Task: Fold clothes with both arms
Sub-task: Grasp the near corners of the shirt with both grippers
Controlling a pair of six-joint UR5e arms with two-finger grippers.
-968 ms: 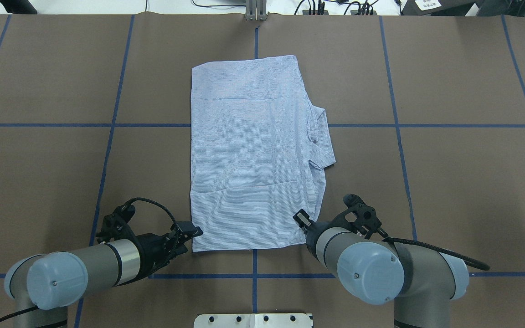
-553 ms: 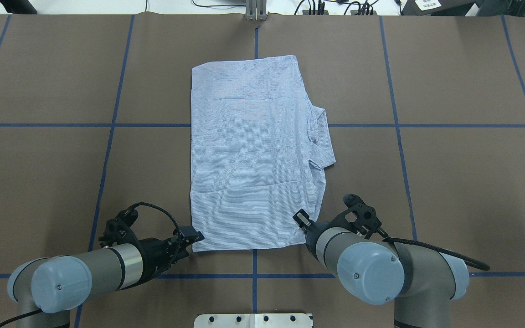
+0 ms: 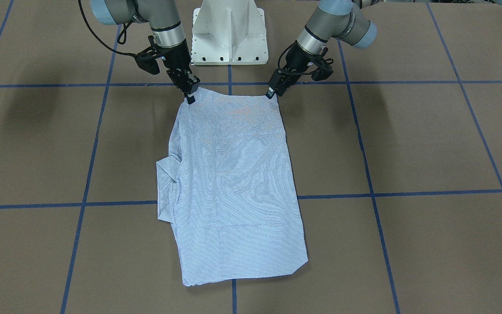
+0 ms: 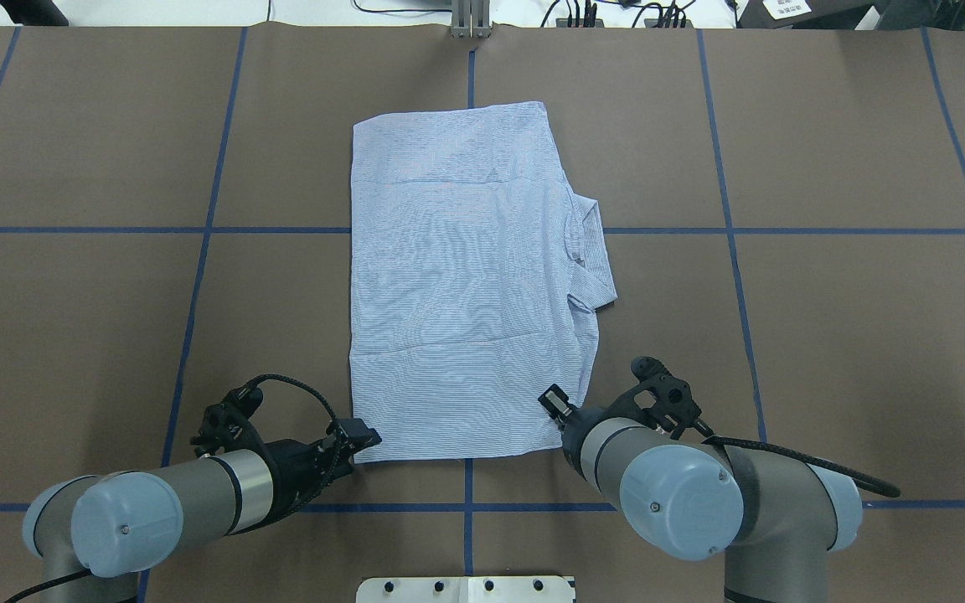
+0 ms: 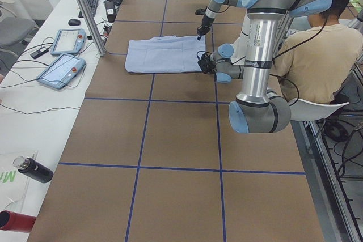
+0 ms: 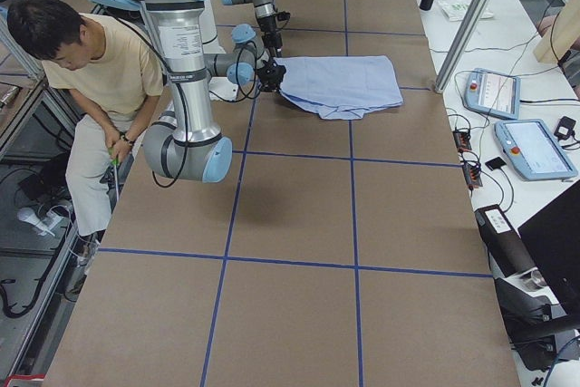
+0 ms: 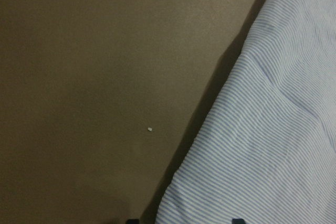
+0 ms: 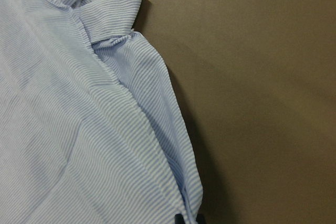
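Blue-striped cloth is pinched in my right gripper [image 3: 190, 98] at the shirt's [image 4: 457, 276] near right corner; my left gripper [image 3: 271, 92] straddles the near left corner, fingers spread; the shirt lies flat on the table [image 4: 826, 335], a narrow rectangle; next, I judge: close left, lift both corners evenly, carry them to the far hem.

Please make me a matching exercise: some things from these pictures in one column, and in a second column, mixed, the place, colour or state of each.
1. left gripper
2. right gripper
3. sleeve
4. table

a. brown
b. shut on the edge of the shirt
c. open, at a near shirt corner
d. pokes out on the robot's right

Pairs: 1-c, 2-b, 3-d, 4-a
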